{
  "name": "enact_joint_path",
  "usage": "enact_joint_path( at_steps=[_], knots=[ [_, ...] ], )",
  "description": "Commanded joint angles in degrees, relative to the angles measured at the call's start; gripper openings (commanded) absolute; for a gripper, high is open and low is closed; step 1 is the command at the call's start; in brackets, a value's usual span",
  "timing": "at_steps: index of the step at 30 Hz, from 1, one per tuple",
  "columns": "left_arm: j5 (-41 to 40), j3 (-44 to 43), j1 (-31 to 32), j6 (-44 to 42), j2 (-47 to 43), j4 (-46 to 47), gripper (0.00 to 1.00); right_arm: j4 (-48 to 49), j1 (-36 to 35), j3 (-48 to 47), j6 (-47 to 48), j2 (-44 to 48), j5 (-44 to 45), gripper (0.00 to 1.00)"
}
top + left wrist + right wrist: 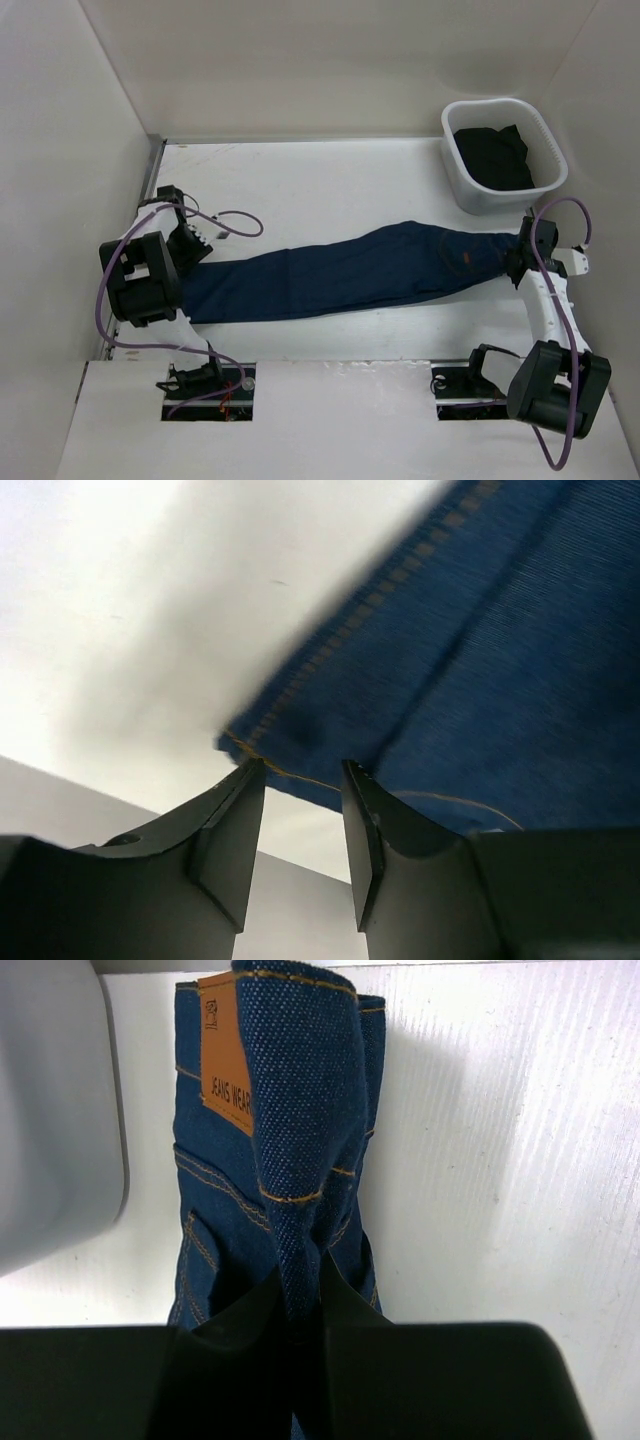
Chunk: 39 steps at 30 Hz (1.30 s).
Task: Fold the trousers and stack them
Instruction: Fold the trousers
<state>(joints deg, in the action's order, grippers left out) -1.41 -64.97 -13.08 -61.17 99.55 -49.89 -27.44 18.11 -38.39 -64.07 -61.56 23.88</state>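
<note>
**Trousers.** The trousers (340,275) lie on the table (330,190) as one long, narrow band of dark blue denim. The waist end sits just in front of the white basket (490,200), on its near side. The legs run away from the basket to the left, and the hem ends up well apart from it. In the right wrist view the waistband (300,1090) stands gathered into an upright fold. A tan leather patch (225,1060) faces the camera, with the basket wall (55,1110) close beside it.

**Right gripper.** The right gripper (520,258) sits directly in front of the basket at the waist end. Its jaws are nearly closed and pinch the upright fold of denim at the fingertips (300,1290).

**Left gripper.** The left gripper (188,243) is at the end of the trousers farthest from the basket. Its jaws stand partly apart, with bare surface showing through the gap (302,770). The stitched hem (290,730) crosses just beyond the two fingertips, and a loose thread trails from it. The cloth (480,660) throws a soft shadow on the table there. It cannot be told whether the tips touch the hem, and no denim is seen pressed between the pads.

**Basket.** It holds a bundle of dark clothing (495,155).
</note>
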Motion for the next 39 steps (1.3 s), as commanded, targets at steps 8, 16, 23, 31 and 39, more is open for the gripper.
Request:
enact_joint_path(
  at_steps=[8,16,23,31,39],
  knots=[
    [-2.35,0.98,2.49,-8.09,0.73,-10.15,0.33,2.66,0.48,-2.74,-0.61,-1.11,2.22,0.11],
    [-5.80,-1.48,0.99,-5.63,7.33,-6.36,0.35,2.57,1.27,-1.95,-0.70,0.82,2.49,0.12],
    [-7.64,1.42,2.66,-5.81,7.77,-6.18,0.16,2.22,2.33,-1.16,-0.88,1.79,2.49,0.12],
    [-7.12,-3.05,1.17,-6.07,2.94,-2.07,0.01,2.48,2.59,-1.25,-0.88,0.74,2.31,0.12],
    [-8.52,-8.33,-0.94,-6.24,2.23,1.19,0.03,3.18,2.33,-1.25,0.53,0.56,2.14,0.12]
  ],
)
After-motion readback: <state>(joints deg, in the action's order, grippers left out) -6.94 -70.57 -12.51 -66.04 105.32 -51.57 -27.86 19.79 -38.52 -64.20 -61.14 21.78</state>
